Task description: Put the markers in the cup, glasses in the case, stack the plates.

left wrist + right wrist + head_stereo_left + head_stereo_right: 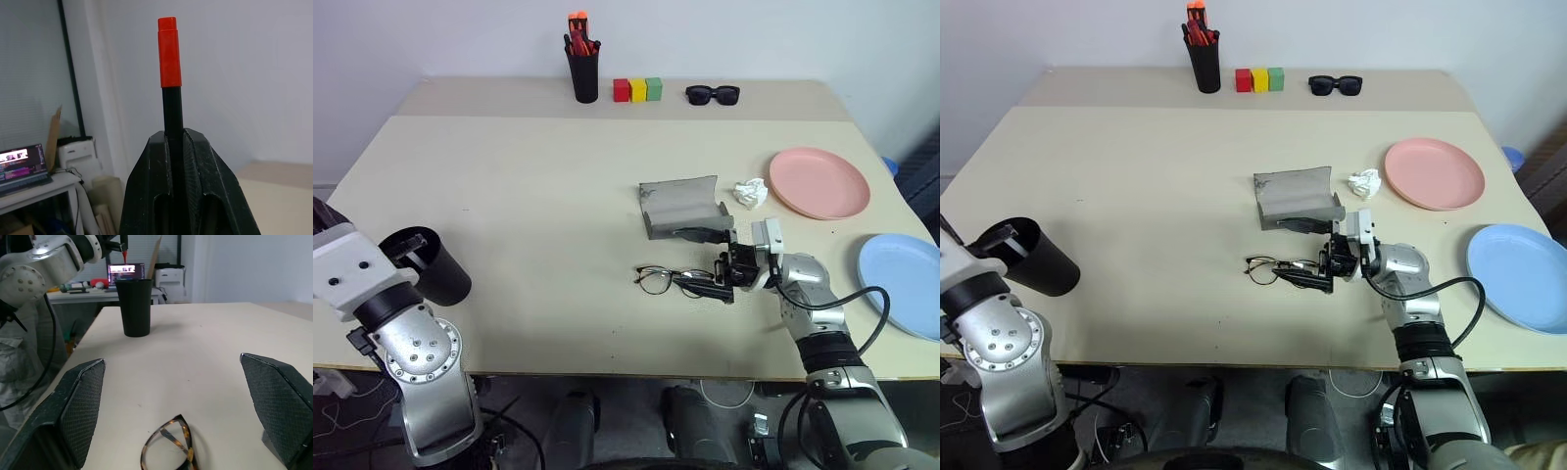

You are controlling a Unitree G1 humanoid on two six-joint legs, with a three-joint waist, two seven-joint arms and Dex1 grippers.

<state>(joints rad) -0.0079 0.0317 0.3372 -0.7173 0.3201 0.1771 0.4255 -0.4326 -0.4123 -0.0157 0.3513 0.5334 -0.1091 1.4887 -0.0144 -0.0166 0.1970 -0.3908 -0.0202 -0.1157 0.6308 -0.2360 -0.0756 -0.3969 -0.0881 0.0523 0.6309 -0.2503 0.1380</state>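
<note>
The glasses (pixel 1278 267) lie just in front of the case (pixel 1295 197), the right gripper (pixel 1317 257) spread wide beside them.

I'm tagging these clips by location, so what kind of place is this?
Probably an indoor office or lab workspace. A plain beige table stands against a bare white wall; beyond it are a side desk with an open laptop, a white box-like device and leaning cardboard.

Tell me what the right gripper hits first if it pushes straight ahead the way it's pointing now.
Not the glasses: they lie on the table below the open fingers of the right gripper, which would pass over them. Farther along that line stands the cup, though depth is hard to judge.
</note>
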